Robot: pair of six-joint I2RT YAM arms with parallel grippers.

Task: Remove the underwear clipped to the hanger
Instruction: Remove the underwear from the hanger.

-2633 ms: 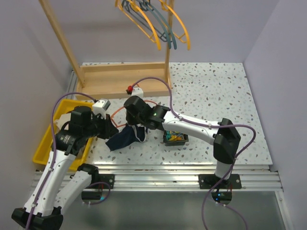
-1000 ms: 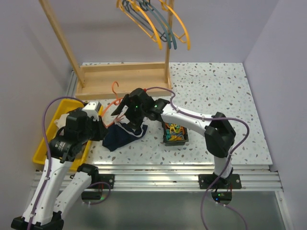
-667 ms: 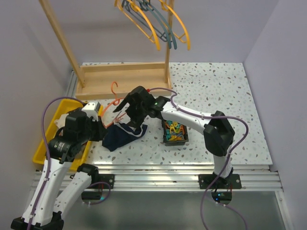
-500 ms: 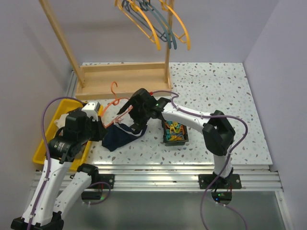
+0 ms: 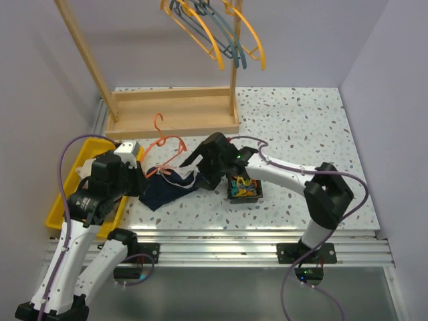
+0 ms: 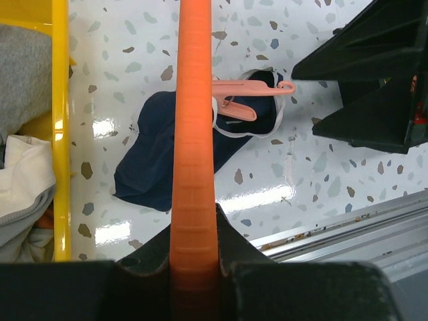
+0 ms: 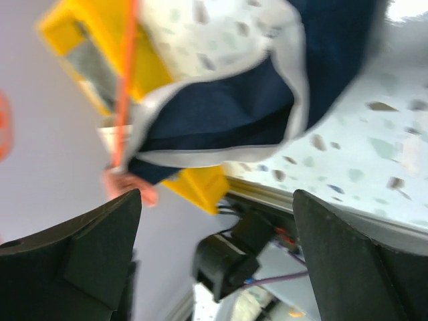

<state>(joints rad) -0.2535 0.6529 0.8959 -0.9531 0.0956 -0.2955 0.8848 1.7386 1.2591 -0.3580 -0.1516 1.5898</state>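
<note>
Under ribbed orange hanger (image 6: 194,134), limp navy underwear (image 6: 160,167), pale-trimmed

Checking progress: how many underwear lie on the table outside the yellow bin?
1: the navy underwear lies on the table by the orange hanger. Grey and white cloth in the yellow bin may hide more.

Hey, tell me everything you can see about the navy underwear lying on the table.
The underwear is dark navy cloth with pale trim along its openings, soft and limp. It lies crumpled on the speckled table beside the yellow bin. A pink clip pins its upper edge to the orange hanger, which the left fingers grip. The right fingers stand open at its far edge; whether they touch the cloth cannot be told.
</note>
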